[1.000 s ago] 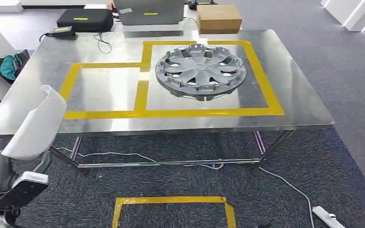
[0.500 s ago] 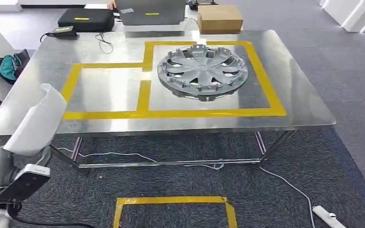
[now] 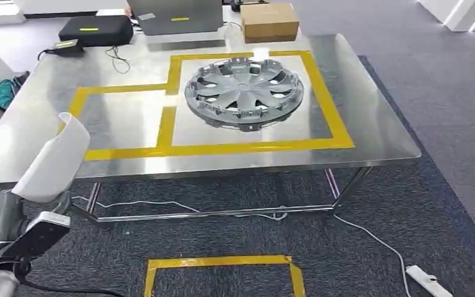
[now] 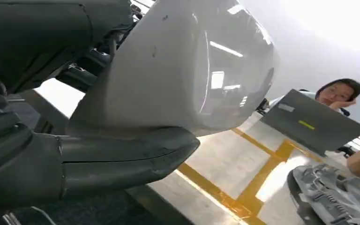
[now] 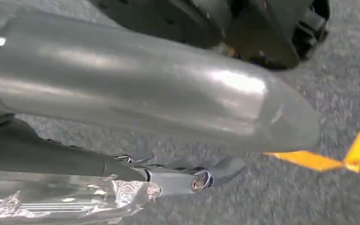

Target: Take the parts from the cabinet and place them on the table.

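My left hand (image 3: 6, 216) holds a white curved panel (image 3: 52, 158) upright at the lower left, in front of the steel table's (image 3: 371, 124) near left corner. The left wrist view shows the panel (image 4: 183, 70) resting on my thick grey thumb (image 4: 122, 159), with darker fingers behind it. A silver hubcap (image 3: 242, 93) lies in the right yellow-taped box on the table and shows again as the hubcap (image 4: 337, 197) in the left wrist view. The left taped box (image 3: 120, 117) is bare. My right hand (image 5: 131, 98) hangs over the grey carpet with its fingers (image 5: 192, 180) stretched out and nothing in it.
Beyond the table's far edge lie a black case (image 3: 96, 30), a grey laptop (image 3: 176, 15) and a cardboard box (image 3: 269, 21). A person (image 4: 337, 93) sits behind the laptop. A teal bag (image 3: 3, 90) lies to the left. On the carpet are cables, a power strip (image 3: 427, 281) and a yellow tape square (image 3: 222, 263).
The camera has moved, so the whole table has slid left in the picture. My left hand still holds the white panel, now a little closer to the table's near edge.
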You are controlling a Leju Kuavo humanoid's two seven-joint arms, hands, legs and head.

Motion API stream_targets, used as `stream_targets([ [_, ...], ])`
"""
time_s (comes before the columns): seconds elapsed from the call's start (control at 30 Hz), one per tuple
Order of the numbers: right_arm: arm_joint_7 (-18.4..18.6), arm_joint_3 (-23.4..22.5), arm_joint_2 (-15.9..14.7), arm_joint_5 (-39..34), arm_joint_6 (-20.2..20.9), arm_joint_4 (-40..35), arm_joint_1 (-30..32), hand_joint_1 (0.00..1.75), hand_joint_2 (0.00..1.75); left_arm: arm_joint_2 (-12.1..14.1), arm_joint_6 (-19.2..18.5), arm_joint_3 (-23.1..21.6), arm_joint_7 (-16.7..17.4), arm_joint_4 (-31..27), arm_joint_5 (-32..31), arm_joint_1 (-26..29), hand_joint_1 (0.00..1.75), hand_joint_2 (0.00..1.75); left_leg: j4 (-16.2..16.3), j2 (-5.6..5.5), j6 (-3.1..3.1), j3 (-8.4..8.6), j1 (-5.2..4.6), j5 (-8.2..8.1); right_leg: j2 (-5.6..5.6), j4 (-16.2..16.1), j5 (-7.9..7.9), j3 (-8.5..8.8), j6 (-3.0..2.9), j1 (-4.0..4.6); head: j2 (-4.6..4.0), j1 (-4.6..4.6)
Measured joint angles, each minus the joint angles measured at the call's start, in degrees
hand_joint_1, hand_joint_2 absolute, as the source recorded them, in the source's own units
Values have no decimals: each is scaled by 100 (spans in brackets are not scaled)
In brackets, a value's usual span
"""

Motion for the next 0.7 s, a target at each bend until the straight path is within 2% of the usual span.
stream_targets([
  [0.03,13,24,0,13,-11,-2,-16,0,0,13,0,4,0,11,-13,-4,175,175,396,-3,-6,-203,-7,-206,3,0,-8,-1,-31,5,0,-9],
  [0.07,26,46,0,28,-17,-9,-19,0,0,22,0,11,0,26,-42,-4,175,175,912,-5,-11,-478,-12,-428,8,0,-18,-1,-49,15,0,-20],
  [0.1,43,59,0,35,-28,-15,-15,0,0,30,-2,15,2,41,-48,-3,175,175,1358,-5,-10,-728,-15,-578,12,0,-26,1,-61,26,0,-15],
  [0.13,77,79,0,41,-33,-17,-9,0,0,35,-2,17,22,55,-57,-5,175,175,1629,-5,-3,-906,-15,-593,15,1,-34,11,-71,35,0,-15],
  [0.17,87,87,0,44,-39,-20,-6,0,0,37,-4,24,48,66,-61,-5,175,175,1570,-5,11,-917,-19,-443,26,1,-46,30,-81,42,0,-15],
  [0.2,96,94,0,46,-44,-28,-8,0,0,44,-4,31,52,74,-72,-8,175,175,1276,-6,33,-811,-22,-182,44,1,-59,54,-75,43,0,-17],
  [0.27,96,118,0,48,-48,-35,-19,0,0,52,-4,39,61,74,-83,-23,175,175,344,-7,76,-394,-24,354,74,1,-98,120,-41,43,0,-19],
  [0.3,96,129,0,48,-50,-37,-22,0,0,59,-4,39,63,79,-83,-37,175,175,18,-13,91,-252,-35,400,82,5,-124,129,-7,66,0,-17],
  [0.33,101,135,0,48,-50,-48,-25,0,0,61,-4,39,66,79,-83,-58,175,175,-127,-20,95,-191,-36,315,101,37,-158,104,36,91,0,-29],
  [0.37,105,140,0,48,-52,-63,-17,0,0,61,-7,39,66,85,-85,-57,175,175,-100,-19,104,-215,-43,314,99,3,-149,96,57,88,0,0],
  [0.43,107,160,0,48,-52,-68,-5,0,0,66,-7,44,66,87,-85,-59,175,175,-109,-25,170,-205,-63,291,94,-64,-157,89,122,68,0,-4],
  [0.47,109,164,0,48,-52,-77,-4,0,0,66,-7,44,66,85,-85,-65,175,175,-145,-21,215,-165,-20,307,82,-39,-191,114,162,63,0,-17],
  [0.5,111,168,0,59,-59,-81,-11,0,0,66,-7,44,66,87,-96,-69,175,175,-145,-17,247,-140,-21,284,35,121,-272,55,186,68,0,26],
  [0.53,131,188,2,85,-59,-81,-21,0,0,66,-9,48,79,87,-105,-68,175,175,-145,-5,284,-123,-25,263,-2,485,-466,-132,201,66,0,44],
  [0.57,149,197,0,107,-59,-81,-16,0,0,68,-22,48,83,94,-118,-68,175,175,-145,-1,305,-109,-38,247,-13,981,-694,-398,214,60,0,24],
  [0.6,177,205,0,122,-61,-81,-2,0,0,72,-22,48,83,109,-124,-67,175,175,-145,-2,320,-98,-45,230,-14,1431,-859,-656,226,62,0,42],
  [0.63,190,216,-2,135,-61,-81,10,0,0,79,-22,50,81,127,-146,-66,175,175,-144,-4,327,-80,-55,215,-14,1728,-910,-850,226,64,0,35],
  [0.67,199,227,-7,135,-61,-79,17,0,0,81,-22,52,81,149,-153,-64,175,175,-144,-7,327,-53,-58,189,-13,1753,-810,-926,217,65,0,39],
  [0.7,208,238,-9,140,-61,-79,14,0,0,87,-22,52,81,166,-155,-64,175,175,-144,-12,323,-14,-61,162,-14,1515,-582,-855,206,67,0,42],
])
